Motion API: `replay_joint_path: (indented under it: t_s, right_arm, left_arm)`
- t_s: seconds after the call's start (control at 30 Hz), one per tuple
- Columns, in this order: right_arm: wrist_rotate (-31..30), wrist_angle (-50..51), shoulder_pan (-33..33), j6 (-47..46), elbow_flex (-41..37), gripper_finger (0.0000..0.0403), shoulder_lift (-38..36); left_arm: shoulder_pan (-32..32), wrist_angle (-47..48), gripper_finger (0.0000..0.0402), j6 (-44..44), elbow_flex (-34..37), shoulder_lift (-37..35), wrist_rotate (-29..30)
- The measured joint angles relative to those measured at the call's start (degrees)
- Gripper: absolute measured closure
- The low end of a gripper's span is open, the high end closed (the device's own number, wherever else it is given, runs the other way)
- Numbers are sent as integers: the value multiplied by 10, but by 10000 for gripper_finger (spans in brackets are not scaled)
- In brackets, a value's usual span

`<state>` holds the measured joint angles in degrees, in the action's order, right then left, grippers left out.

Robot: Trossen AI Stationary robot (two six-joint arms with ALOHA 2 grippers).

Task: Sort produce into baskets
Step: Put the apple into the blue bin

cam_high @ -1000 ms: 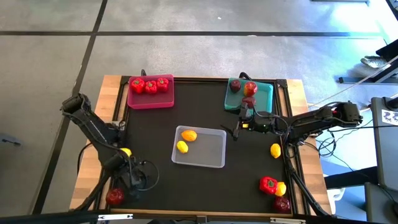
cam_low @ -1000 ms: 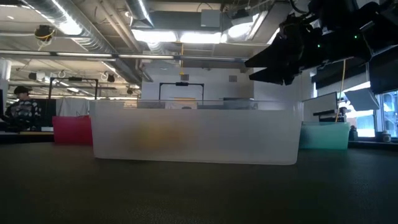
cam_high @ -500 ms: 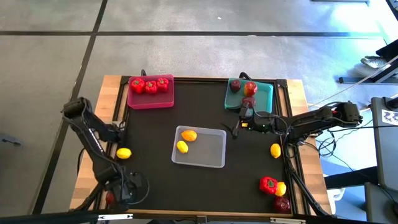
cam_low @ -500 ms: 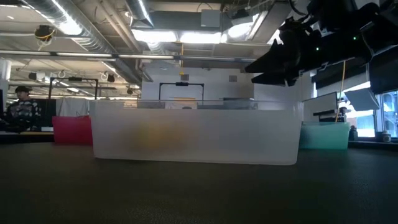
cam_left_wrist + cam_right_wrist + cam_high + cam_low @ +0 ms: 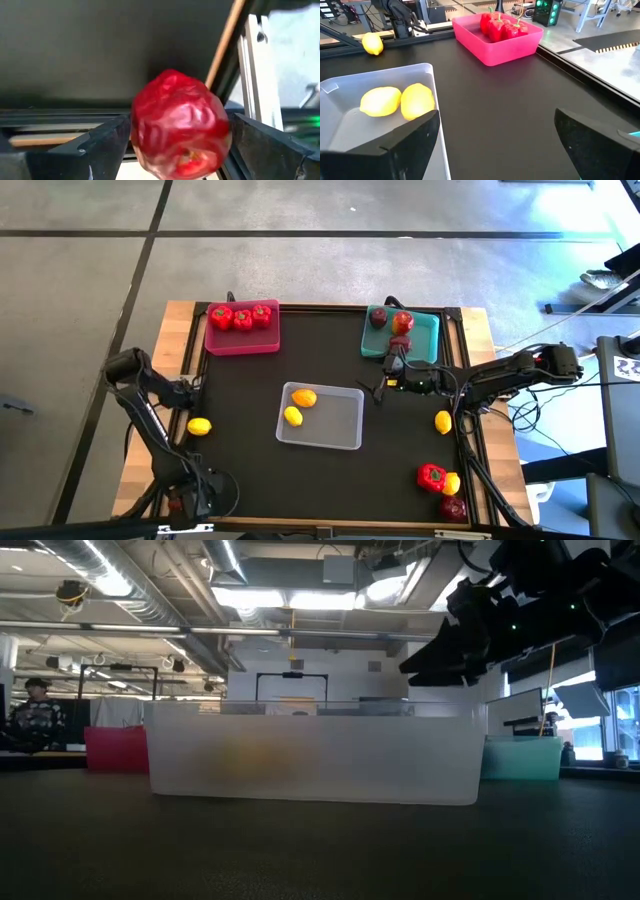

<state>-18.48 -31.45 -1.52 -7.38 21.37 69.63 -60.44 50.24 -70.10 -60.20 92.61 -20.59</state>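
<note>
A dark red apple lies at the table's near left corner, beside the black mat. My left gripper points down over it, open, with one finger on each side of the apple. My right gripper hovers open near the teal basket, which holds apples. The pink basket holds three red peppers. The clear basket holds two lemons. Loose produce lies on the table: a lemon at the left, and a lemon, a pepper and an apple at the right.
The clear basket stands mid-table between the two arms. Another lemon lies against the pepper at the near right. Bare black mat stretches along the near edge. A metal frame rail runs close to the corner apple.
My left gripper has gone from beside the left lemon toward the table's near edge and down, turning as it went. It now stands open around the corner apple, and the lemon shows uncovered. My right gripper has tipped its fingers a little downward.
</note>
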Motion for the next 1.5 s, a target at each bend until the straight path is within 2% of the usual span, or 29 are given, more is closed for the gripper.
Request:
replay_joint_path:
  t_s: [0.13,0.5,0.73,0.9,1.3,1.5]
  right_arm:
    - [0,1,0,0,0,10,0]
    - [0,1,0,-1,0,10,0]
    - [0,4,0,-1,0,10,0]
    - [0,4,0,-1,0,10,0]
    - [0,4,0,-1,0,10,0]
    - [0,4,0,-1,0,10,0]
  left_arm:
    - [-11,-8,65,23,-2,17,-22]
    - [-16,-5,66,53,-3,48,-34]
    - [-3,-2,115,41,-2,51,-50]
    - [19,1,117,37,0,47,-70]
    - [130,80,114,9,3,-61,-54]
    - [205,106,111,16,2,-133,13]
